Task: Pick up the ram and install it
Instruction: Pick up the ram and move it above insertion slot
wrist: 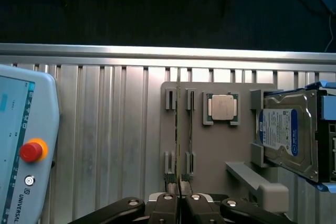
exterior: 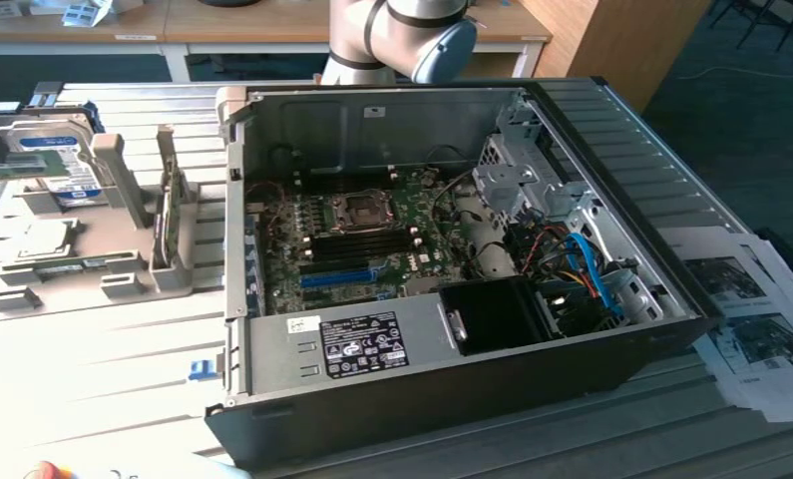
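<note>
Gripper [wrist: 179, 196] pinched nearly closed on the ram [wrist: 179, 129], seen edge-on as a thin line; its held end hidden between the fingers [wrist: 167, 211]; tray [wrist: 220, 150] lies beyond.

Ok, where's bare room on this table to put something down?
Bare ribbed aluminium tabletop between the white teach pendant and the grey parts fixture. Crowded: the fixture, the open black computer case, printed sheets beside it.

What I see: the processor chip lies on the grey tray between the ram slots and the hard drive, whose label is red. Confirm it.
Wrong colour. The wrist view shows the hard drive with a blue and white label; the rest stands.
</note>
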{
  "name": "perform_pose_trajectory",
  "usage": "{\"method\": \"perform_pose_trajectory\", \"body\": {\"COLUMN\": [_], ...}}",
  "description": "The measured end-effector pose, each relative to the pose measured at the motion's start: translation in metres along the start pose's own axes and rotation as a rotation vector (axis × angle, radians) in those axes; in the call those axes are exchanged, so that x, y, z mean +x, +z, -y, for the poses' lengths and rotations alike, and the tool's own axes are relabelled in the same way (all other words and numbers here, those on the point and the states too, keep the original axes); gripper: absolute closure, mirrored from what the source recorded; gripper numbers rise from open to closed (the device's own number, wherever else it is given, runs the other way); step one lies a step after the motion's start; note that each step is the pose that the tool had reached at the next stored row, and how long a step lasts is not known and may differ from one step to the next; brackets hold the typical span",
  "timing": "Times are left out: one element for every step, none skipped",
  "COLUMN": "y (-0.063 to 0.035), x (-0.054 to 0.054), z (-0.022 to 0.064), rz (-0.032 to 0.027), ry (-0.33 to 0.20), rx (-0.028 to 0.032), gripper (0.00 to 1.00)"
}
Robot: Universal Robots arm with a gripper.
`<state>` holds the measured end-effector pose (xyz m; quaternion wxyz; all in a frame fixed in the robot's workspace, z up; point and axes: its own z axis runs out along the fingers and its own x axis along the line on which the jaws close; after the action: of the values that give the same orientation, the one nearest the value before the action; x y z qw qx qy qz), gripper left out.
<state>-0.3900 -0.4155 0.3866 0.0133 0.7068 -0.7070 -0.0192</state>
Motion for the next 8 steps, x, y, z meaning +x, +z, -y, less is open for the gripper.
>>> {"method": "perform_pose_trajectory", "body": {"y": [-0.0001,-0.0001,-0.0002,-0.0003,-0.0003,-0.0004,-0.0005,-0.0005], "x": [0.0,0.0,0.0,0.0,0.0,0.0,0.0,0.0], "z": [0.0013,0.0028,0.0042,0.0059,0.0075,0.0091,0.0108,0.0125], "rz": [-0.0001,0.0,0.0,0.0,0.0,-0.0001,-0.0001,0.0], "ry": [0.0,0.0,0.0,0.0,0.0,0.0,0.0,0.0], "rx": [0.0,0.0001,0.0,0.0,0.0,-0.0002,-0.0002,-0.0002], "gripper": [0.88,0.88,0.88,0.88,0.88,0.88,0.88,0.88]}}
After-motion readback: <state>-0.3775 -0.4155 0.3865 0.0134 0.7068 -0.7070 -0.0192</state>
